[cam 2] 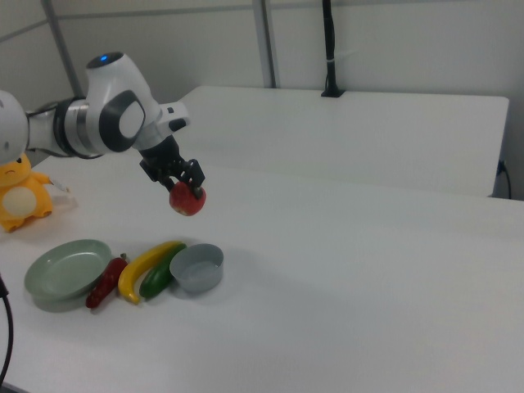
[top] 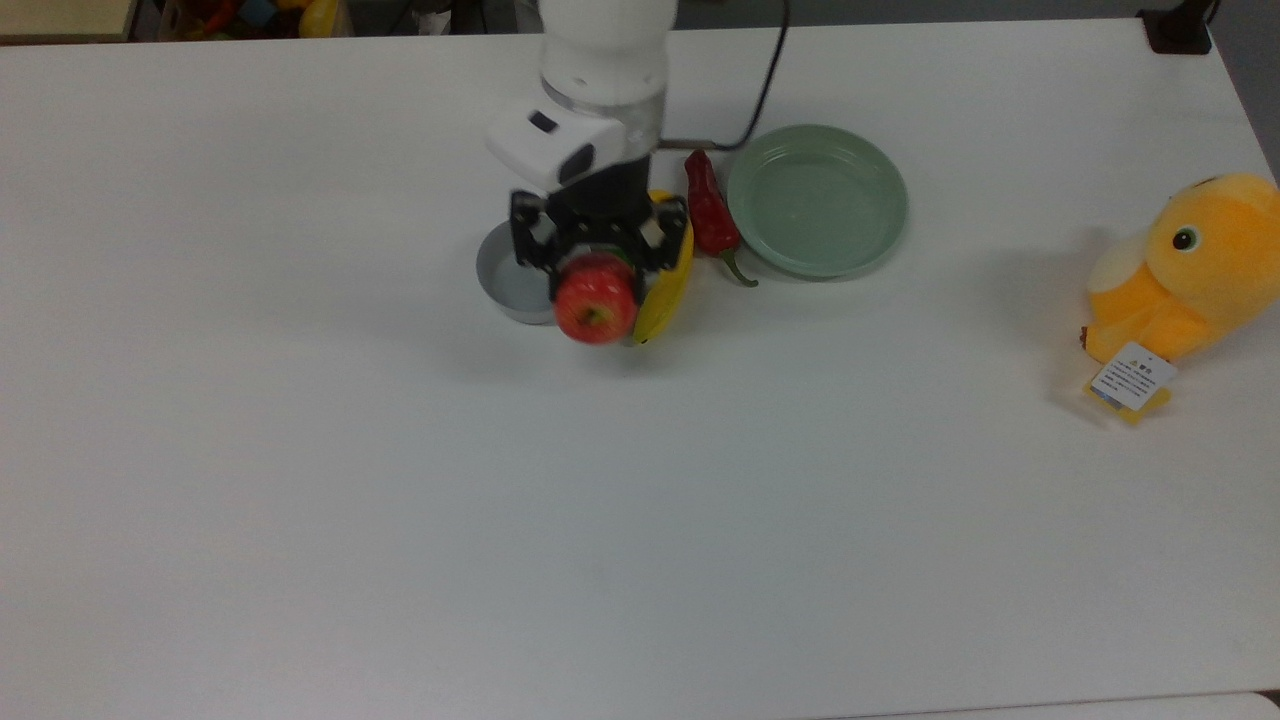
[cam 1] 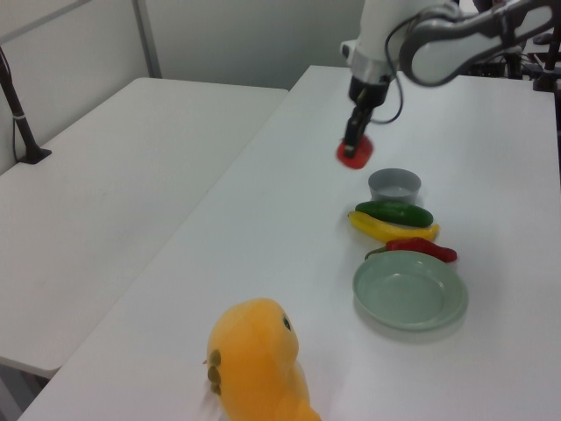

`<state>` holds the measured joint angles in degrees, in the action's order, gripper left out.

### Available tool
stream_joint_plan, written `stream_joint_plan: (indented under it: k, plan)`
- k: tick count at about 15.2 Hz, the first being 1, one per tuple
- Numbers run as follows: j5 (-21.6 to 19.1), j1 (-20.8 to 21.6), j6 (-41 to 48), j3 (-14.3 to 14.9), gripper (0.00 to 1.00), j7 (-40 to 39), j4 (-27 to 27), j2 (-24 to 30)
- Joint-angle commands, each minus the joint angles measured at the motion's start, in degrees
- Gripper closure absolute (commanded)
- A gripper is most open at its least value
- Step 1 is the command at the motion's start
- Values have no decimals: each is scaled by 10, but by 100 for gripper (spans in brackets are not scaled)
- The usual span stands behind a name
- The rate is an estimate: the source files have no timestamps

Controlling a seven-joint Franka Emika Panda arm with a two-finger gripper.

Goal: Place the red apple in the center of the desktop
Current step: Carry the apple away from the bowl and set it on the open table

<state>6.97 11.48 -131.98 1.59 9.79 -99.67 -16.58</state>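
The red apple [top: 596, 308] [cam 1: 355, 153] [cam 2: 187, 199] hangs in the air, well above the white desktop [top: 640, 520] [cam 1: 289, 254] [cam 2: 344, 270]. My gripper [top: 598, 262] [cam 1: 356, 145] [cam 2: 185, 182] is shut on the red apple from above. In the top view the apple overlaps the near right edge of the grey bowl [top: 508, 280]; in the right view the apple floats clearly higher than the grey bowl [cam 2: 196, 267] and to its left. The bowl holds nothing.
A cucumber [cam 1: 394, 213] [cam 2: 155, 278], a banana [top: 668, 285] [cam 1: 390, 229] [cam 2: 147, 268] and a red chili pepper [top: 712, 215] [cam 1: 421, 248] lie in a row beside the bowl. A green plate [top: 817, 199] [cam 1: 409, 291] [cam 2: 65, 273] follows. An orange plush toy [top: 1185, 268] [cam 1: 259, 368] sits at the top view's right edge.
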Motion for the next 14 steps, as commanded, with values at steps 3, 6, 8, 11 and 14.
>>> stream_joint_plan:
  k: [3,6,8,11,14]
  plan:
    - [62,41,-171,3,57,95,17,-100]
    - [116,45,-211,3,53,135,18,-132]
    - [139,45,-212,3,52,152,39,-150]
    - [143,44,-211,3,0,156,50,-156]
    - [160,44,-211,3,0,155,50,-155]
